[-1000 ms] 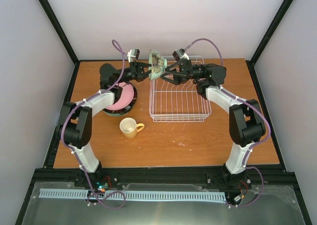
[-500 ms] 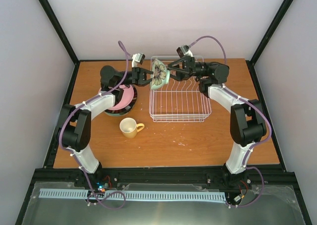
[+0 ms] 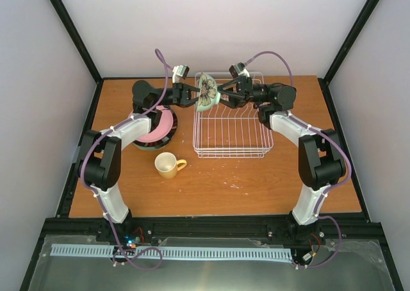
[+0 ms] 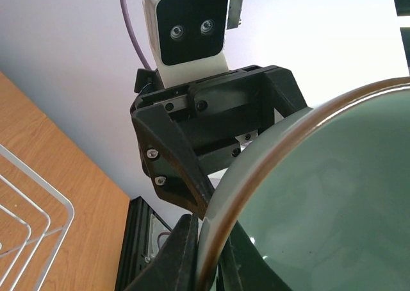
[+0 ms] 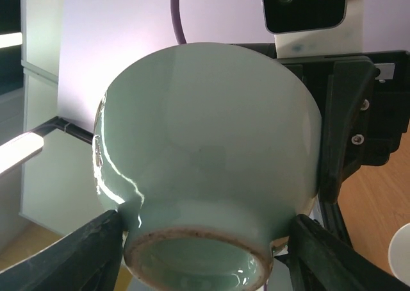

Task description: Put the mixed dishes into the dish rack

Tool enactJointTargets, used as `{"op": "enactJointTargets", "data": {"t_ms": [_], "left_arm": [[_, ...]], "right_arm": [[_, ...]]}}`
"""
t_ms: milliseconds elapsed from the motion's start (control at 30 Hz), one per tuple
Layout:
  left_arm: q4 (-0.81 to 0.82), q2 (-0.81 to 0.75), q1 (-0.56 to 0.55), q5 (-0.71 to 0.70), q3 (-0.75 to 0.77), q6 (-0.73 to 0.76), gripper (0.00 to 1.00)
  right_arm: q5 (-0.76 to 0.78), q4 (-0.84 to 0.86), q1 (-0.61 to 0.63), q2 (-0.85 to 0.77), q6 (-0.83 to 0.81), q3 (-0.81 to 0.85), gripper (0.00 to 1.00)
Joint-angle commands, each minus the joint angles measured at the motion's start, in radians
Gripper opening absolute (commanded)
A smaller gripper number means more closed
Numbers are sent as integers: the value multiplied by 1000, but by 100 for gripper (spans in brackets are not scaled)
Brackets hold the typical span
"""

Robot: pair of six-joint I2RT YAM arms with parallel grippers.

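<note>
The mint green bowl (image 3: 206, 92) hangs on its side in the air over the back left corner of the white wire dish rack (image 3: 232, 151). My left gripper (image 3: 191, 97) is shut on the bowl's brown-edged rim (image 4: 269, 169), one finger on each side of it. My right gripper (image 3: 221, 96) is open, and its fingers (image 5: 83, 256) flank the foot of the bowl (image 5: 205, 143); whether they touch it I cannot tell. A pink plate (image 3: 155, 125) lies on a dark-rimmed plate to the left of the rack. The pale yellow mug (image 3: 168, 165) stands in front of them.
The rack holds no dishes. A corner of its wire (image 4: 38, 204) shows low in the left wrist view. Black frame posts and pale walls close in the wooden table (image 3: 256, 182) on three sides.
Both grippers and the bowl have shifted a little right, over the rack's corner. The right gripper's fingers have drawn in around the bowl's foot.
</note>
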Motion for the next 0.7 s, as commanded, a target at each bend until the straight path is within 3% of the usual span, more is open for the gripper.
{"op": "enactJointTargets", "data": {"t_ms": [0,333,467,667], "left_arm": [[37,-3,-4,-23,42,0,0],[-28,-20,-5,-49,16,49,1],[-42,-8,-5,-47,35,58,1],[-54,7,-5,-53,45,68,1]], "right_arm": [[-2,18,9,-46,-19,2,66],[-1,18,21,-42,-6,16,63],[-5,16,26,-45,-9,15,45],[-6,17,26,-48,-8,16,28]]}}
